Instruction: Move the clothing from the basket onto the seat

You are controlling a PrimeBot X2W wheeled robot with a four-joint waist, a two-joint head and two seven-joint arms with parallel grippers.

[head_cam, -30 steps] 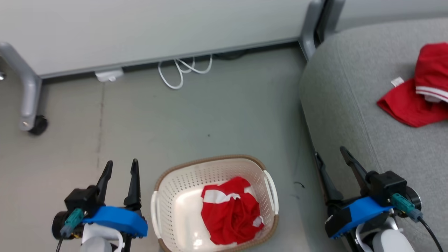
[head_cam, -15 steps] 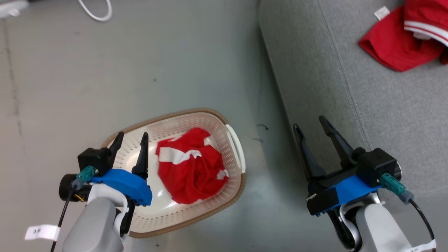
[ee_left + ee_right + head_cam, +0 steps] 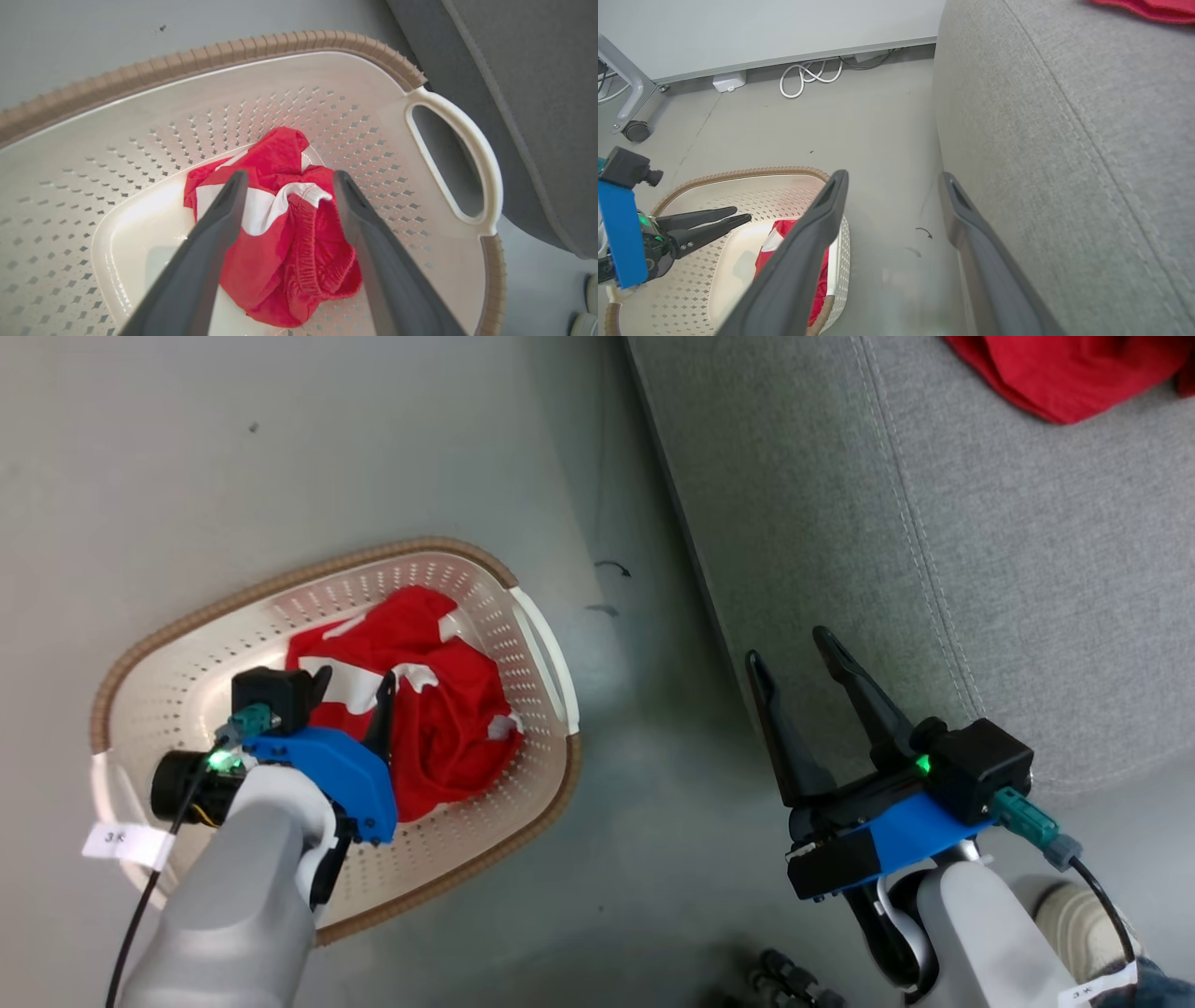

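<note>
The cream basket (image 3: 280,581) with its brown rim stands on the floor, left of the grey seat (image 3: 980,569). One red and white piece of clothing (image 3: 439,709) lies crumpled inside it. My left gripper (image 3: 355,679) reaches into the basket, open, its fingers still above the garment, not yet around it. In the left wrist view the gripper (image 3: 290,176) frames the clothing (image 3: 275,158). My right gripper (image 3: 789,647) hangs open and empty over the floor, beside the seat's front edge. More red clothing (image 3: 1064,373) lies on the seat at the top right.
The basket's white handle (image 3: 541,644) faces the seat across a narrow strip of floor. A person's shoe (image 3: 1074,915) shows at the lower right. In the right wrist view a white cable (image 3: 808,77) and a caster (image 3: 635,130) lie along the far wall.
The head camera has tipped down and turned, shifting the whole picture. My left gripper has moved from beside the basket to inside it, over the red garment. Both grippers stay open.
</note>
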